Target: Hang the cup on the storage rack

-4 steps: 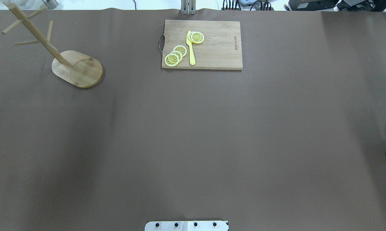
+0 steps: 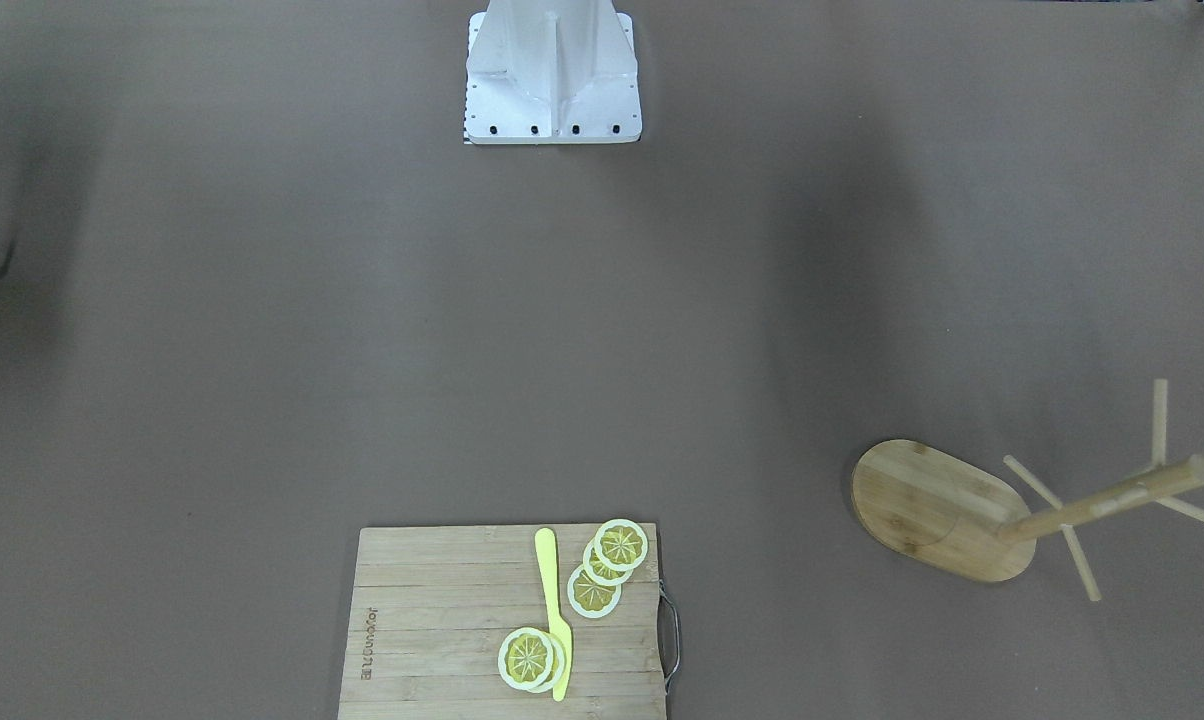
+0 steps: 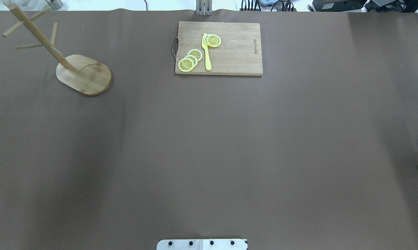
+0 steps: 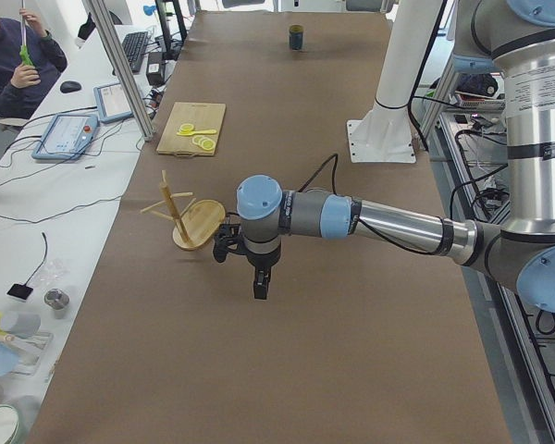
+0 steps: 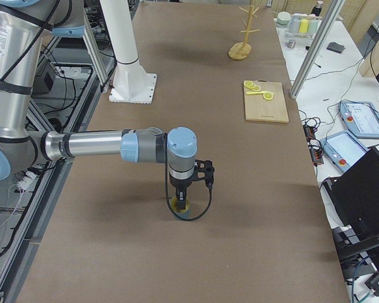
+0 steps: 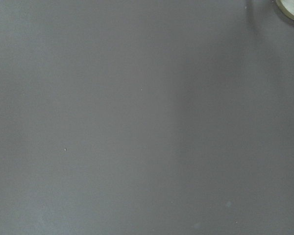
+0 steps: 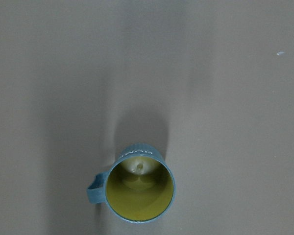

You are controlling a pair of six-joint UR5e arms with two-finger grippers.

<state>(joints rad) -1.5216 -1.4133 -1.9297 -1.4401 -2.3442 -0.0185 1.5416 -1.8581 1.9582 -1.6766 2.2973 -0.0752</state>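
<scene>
The cup [image 7: 137,188] stands upright on the brown table [image 3: 209,156] at its right end. Its mouth faces up and shows the yellow-olive interior. In the right wrist view the loop handle points left and white lettering runs along the upper side of the blue-grey wall.

The right gripper [image 5: 182,201] points straight down directly over the cup, well above the rim. It does not touch the cup, and the state of its jaws cannot be told.

The storage rack [image 3: 84,74] stands upright at the far left of the table, well apart from the cup. Its round post rises from one end of the oval base, and thin pegs branch off near the top.

The left gripper [image 4: 259,292] hangs pointing down over bare table, on the near side of the rack's base. Its fingers appear only in the side view, so whether they are spread or pressed together cannot be told.

A cutting board [image 3: 236,52] lies at the far edge near the middle. It carries lemon slices [image 3: 190,59] and a yellow knife [image 3: 207,55], with one slice touching the knife near its far end.
</scene>
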